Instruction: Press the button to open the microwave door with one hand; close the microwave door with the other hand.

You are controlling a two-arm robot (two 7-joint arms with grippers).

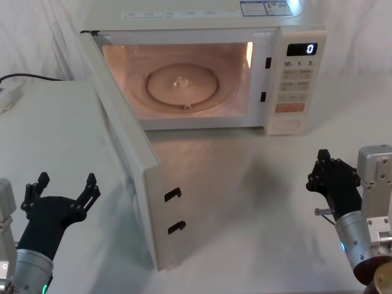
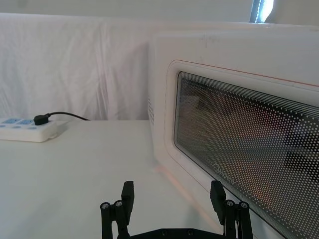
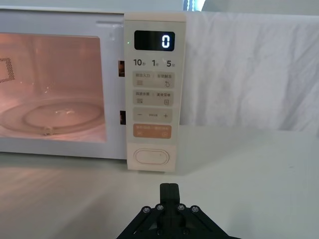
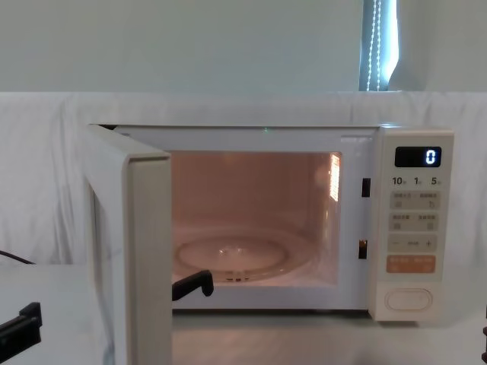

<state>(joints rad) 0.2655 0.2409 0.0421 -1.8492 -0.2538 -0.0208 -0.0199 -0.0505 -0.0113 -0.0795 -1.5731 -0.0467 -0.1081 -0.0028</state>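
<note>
Standing wide open, the microwave door (image 1: 125, 159) swings out toward the robot from its hinge on the left side of the oven, its free edge with two dark latch hooks facing forward. The lit cavity behind it shows a glass turntable (image 1: 180, 84) on the floor of the oven. The left gripper (image 1: 61, 195) hovers low over the white table (image 1: 245, 202), on the outer side of the door, its two black fingers (image 1: 90, 187) spread apart and grasping nothing. In the left wrist view the door's dotted glass window (image 2: 249, 144) lies just beyond and beside one of those spread fingertips, apart from it, while a white power strip (image 2: 27, 129) with a black plug rests well away on the other side. The right gripper (image 1: 327, 171) hangs over the table in front of the control panel (image 1: 295, 86), its fingers pressed together on nothing. Straight ahead of those closed fingertips, well apart from them, the button (image 3: 151, 157) sits at the bottom of the panel, under an orange key (image 3: 152, 131), and the display (image 3: 154, 41) at the top reads 0.
</note>
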